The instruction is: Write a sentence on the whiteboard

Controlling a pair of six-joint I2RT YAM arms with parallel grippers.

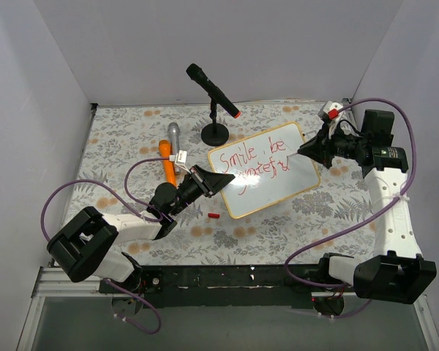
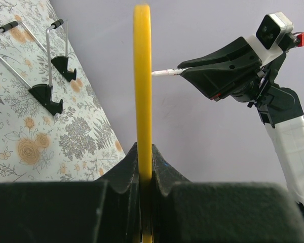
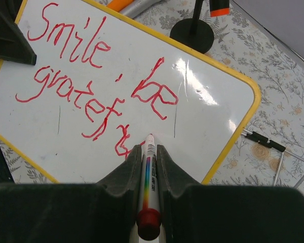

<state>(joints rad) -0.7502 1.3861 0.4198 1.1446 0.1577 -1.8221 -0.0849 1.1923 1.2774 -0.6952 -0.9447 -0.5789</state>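
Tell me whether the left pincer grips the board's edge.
Yes, the left pincer is shut on the yellow rim of the board.

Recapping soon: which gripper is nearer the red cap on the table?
Left. Left gripper clamps the whiteboard edge just beyond the red cap; right gripper holds the marker across the board.

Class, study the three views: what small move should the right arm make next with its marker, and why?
Probably draw the closing "l" just right of the red handwritten "gratefu". The rainbow-striped white marker, shut in the right gripper, has its tip at that word's last stroke on the small yellow-rimmed whiteboard, which the left gripper clamps by its edge.
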